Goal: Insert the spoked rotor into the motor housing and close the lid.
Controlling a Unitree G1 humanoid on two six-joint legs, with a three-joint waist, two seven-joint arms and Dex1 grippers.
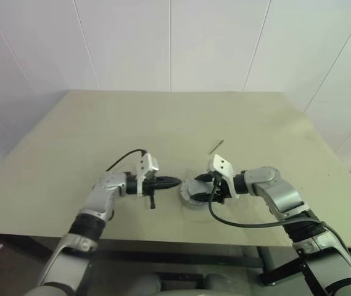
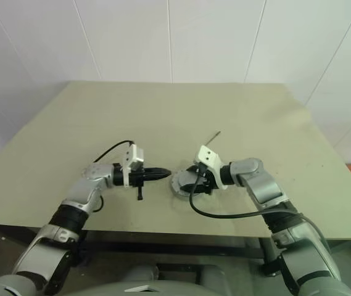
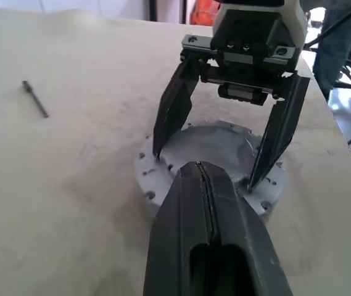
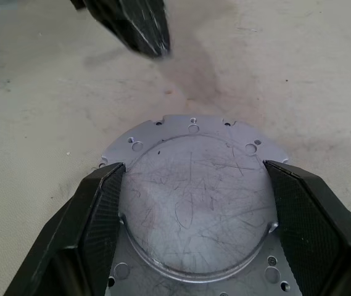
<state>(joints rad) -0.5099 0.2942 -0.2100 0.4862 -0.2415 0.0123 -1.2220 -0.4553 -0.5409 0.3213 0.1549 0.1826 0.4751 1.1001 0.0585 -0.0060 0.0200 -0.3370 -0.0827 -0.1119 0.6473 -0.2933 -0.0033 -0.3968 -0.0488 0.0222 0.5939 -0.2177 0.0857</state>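
Observation:
The motor housing (image 1: 190,198) is a thick silver-grey round puck near the table's front edge. A scratched silver lid (image 4: 200,203) with a holed flange sits on top of it. The spoked rotor is hidden. My right gripper (image 4: 195,169) reaches in from the right, and its two black fingers (image 3: 175,105) press against opposite sides of the lid's raised round centre. My left gripper (image 1: 175,181) is shut with nothing in it. It lies nearly level and points right, with its tip just short of the housing's left rim.
A thin dark pin (image 1: 217,145) lies on the beige table (image 1: 101,123) behind the housing. A black cable (image 1: 243,223) loops off my right wrist and back along the arm. White walls stand behind the table.

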